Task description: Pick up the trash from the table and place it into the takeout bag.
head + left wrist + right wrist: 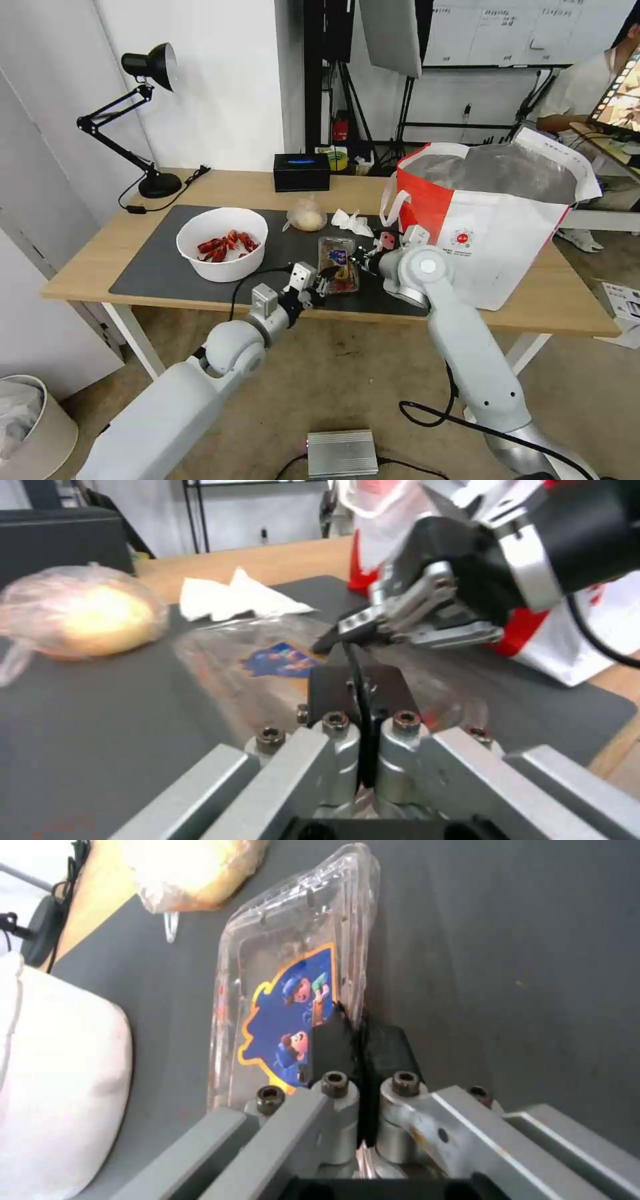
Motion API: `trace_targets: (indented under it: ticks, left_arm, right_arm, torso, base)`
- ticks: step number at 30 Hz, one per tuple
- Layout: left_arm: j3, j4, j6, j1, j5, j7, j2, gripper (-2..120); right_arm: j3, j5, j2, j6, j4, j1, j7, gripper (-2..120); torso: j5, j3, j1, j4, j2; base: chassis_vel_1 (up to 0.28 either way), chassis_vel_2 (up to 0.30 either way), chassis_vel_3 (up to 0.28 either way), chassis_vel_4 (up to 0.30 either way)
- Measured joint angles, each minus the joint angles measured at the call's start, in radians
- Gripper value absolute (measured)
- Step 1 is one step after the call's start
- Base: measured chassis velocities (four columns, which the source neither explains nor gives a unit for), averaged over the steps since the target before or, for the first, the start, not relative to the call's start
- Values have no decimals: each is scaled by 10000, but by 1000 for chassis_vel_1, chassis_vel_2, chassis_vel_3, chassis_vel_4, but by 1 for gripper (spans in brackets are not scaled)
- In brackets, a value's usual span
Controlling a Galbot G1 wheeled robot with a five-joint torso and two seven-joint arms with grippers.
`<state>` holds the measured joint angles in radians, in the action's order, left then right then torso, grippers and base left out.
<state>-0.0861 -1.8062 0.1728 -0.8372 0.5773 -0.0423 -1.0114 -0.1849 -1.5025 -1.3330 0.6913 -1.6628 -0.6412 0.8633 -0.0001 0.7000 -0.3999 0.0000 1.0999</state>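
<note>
The clear hinged tray [337, 261] with a blue sticker lies on the grey mat [160, 267] near the table's [573, 307] front edge. My left gripper [324, 280] is shut on nothing above the tray; in the left wrist view the pads [337, 680] are pressed together over the plastic [267, 660]. My right gripper [360, 257] is shut on the tray's right rim [360, 940], pads [327, 1045] pinched. Behind lie the knotted bag [307, 215] and the white tissue [352, 222]. The bowl of crayfish shells [222, 243] stands to the left. The takeout bag [493, 220] stands open on the right.
A black tissue box [301, 171] sits at the table's back edge and a black desk lamp [143, 120] at the back left. A silver box [342, 453] and cables lie on the floor in front. A white bin [30, 427] stands low left.
</note>
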Motion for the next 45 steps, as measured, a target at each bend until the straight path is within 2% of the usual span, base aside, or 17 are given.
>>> trace_targets:
  ticks: [7,17,24,28,38,39,42,45]
  left_arm:
    - [472,-208,-38,-358,9,-20,288,0]
    - [2023,-1135,-254,-1957,-192,-56,778,0]
    - [2728,-1488,-453,-3003,-399,-88,564,0]
    - [3045,-1730,-455,-3425,-455,264,301,0]
    - [3849,-2532,-240,-4174,-325,592,-24,33]
    - [3849,-2532,-240,-4174,-325,592,-24,33]
    - [4198,-2810,-215,-4699,-325,592,-250,52]
    - [4299,-2851,-208,-4878,-325,593,-371,59]
  right_arm:
    - [-6,3,0,-3,-84,13,-82,0]
    - [-50,305,147,-203,-748,-205,-724,0]
    - [-71,390,347,-221,-1174,-327,-944,0]
    - [-81,559,484,-241,-1545,-410,-1177,0]
    - [-248,1575,740,-582,-2412,-706,-2494,0]
    - [-248,1575,740,-582,-2412,-706,-2494,0]
    - [-281,1674,836,-735,-2794,-659,-2703,0]
    - [-289,1670,901,-804,-2916,-488,-2713,0]
  torso:
    - [-1,0,0,0,0]
    - [0,-1,0,0,1]
    - [0,0,0,0,1]
    - [0,-1,0,-1,1]
    - [2,1,0,-2,1]
    - [2,1,0,-2,1]
    - [2,0,1,0,2]
    - [1,0,1,0,2]
  base:
    - [0,0,0,0]
    - [0,0,0,0]
    - [0,0,0,0]
    - [0,0,0,0]
    - [0,0,0,0]
    - [0,0,0,0]
    - [0,0,0,0]
    - [0,0,0,0]
